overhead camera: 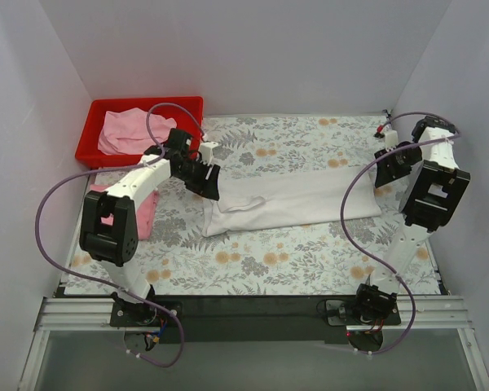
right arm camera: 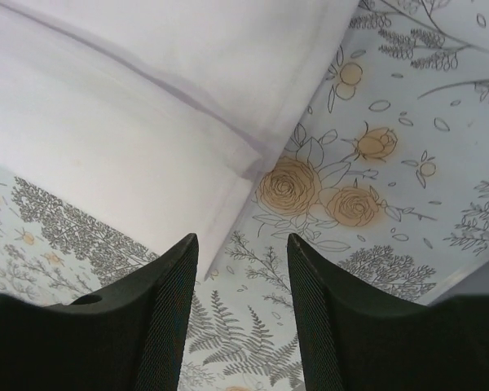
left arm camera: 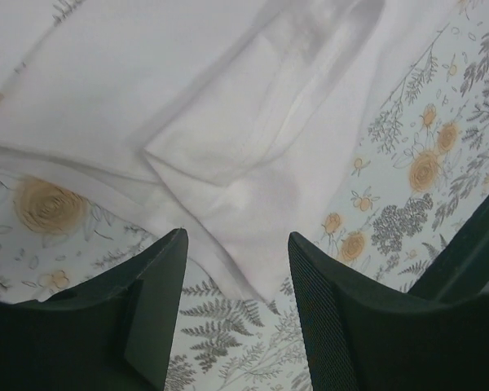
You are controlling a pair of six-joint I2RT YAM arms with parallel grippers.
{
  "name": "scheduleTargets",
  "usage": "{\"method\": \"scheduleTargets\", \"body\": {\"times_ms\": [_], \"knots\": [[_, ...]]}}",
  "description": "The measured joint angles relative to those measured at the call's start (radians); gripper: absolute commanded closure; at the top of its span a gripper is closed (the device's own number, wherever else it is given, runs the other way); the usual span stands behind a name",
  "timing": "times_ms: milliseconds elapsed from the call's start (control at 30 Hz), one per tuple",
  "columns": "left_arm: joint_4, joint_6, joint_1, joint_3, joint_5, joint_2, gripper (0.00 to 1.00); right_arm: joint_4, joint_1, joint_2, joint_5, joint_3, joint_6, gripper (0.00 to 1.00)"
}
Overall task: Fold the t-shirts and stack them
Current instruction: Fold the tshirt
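1. Two arms out, both grippers over the white shirt (overhead camera: 289, 199). It lies mid-table on the floral cloth (overhead camera: 310, 252), folded into a long band running left to right.
2. L gripper (left arm camera: 238, 244) is at the band's left end. Jaws wide apart, nothing between them, and the shirt's edge sits right under the gap.
3. Its fingers (left arm camera: 159, 277) hang over the fabric; touching or not, can't tell.
4. Left wrist view shows layered flaps, one smaller piece folded over the bigger panel.
5. R gripper (right arm camera: 243, 244) is at the band's right end. Jaws spread just as wide, also empty.
6. The shirt's corner points down toward that gap, w/ bare cloth and orange roses to the right of it.
7. Red bin (overhead camera: 88, 138) sits in the far left corner, w/ a pink shirt (overhead camera: 130, 130) heaped inside, crumpled.
8. 2nd pink shirt (overhead camera: 147, 213) is on the table just on the near side of the bin, partly hidden by the L arm. Folded or not, can't tell.
9. White shirt lies apart from both pinks, to their right.
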Motion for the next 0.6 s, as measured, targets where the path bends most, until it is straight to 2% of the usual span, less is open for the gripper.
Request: {"method": "scheduleTargets", "body": {"times_ms": [133,367,600], "knots": [[0.036,0.022,-0.014,0.086,-0.024,0.081,0.48,0.003,0.048,0.001,0.019,0.008,-0.064,0.43],[0.05,0.068,-0.031,0.146,-0.074,0.216,0.48,0.037,0.132,0.004,0.071,0.011,-0.174,0.42],[0.053,0.103,-0.041,0.165,-0.107,0.254,0.48,0.072,0.186,0.051,0.124,0.024,-0.239,0.43]]}}
